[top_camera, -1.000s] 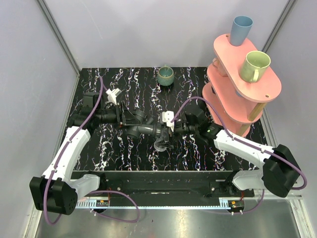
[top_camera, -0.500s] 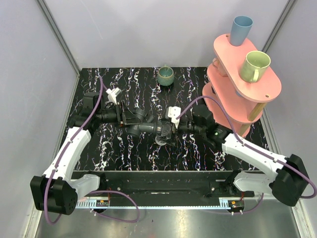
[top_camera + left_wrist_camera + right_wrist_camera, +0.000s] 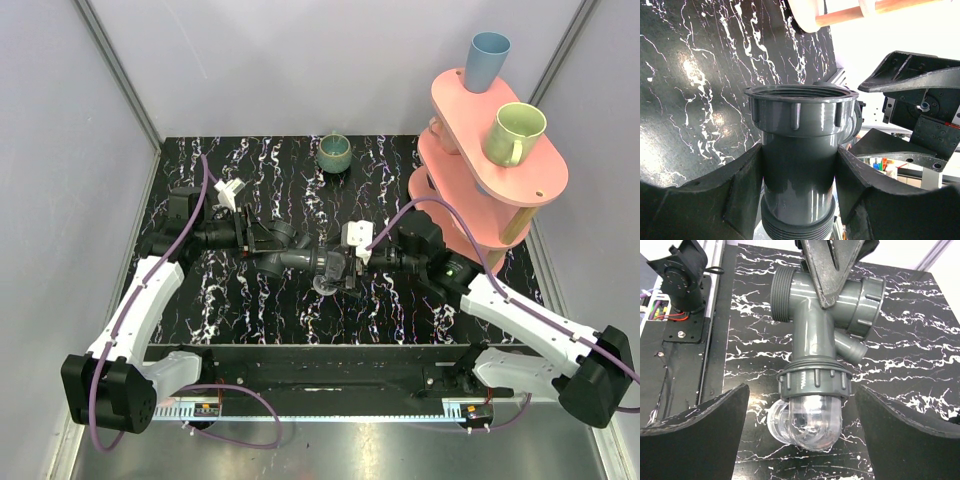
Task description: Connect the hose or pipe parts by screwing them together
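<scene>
We found the left gripper (image 3: 797, 165) clamped on the dark grey pipe fitting (image 3: 812, 335) and the right gripper (image 3: 801, 390) spread wide around the clear connector (image 3: 807, 422) without touching.

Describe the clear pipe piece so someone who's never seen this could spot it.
Find the black marbled table; near its middle is a dark grey pipe fitting. Joined to its right end is the clear connector, the only see-through, rounded part there.
</scene>
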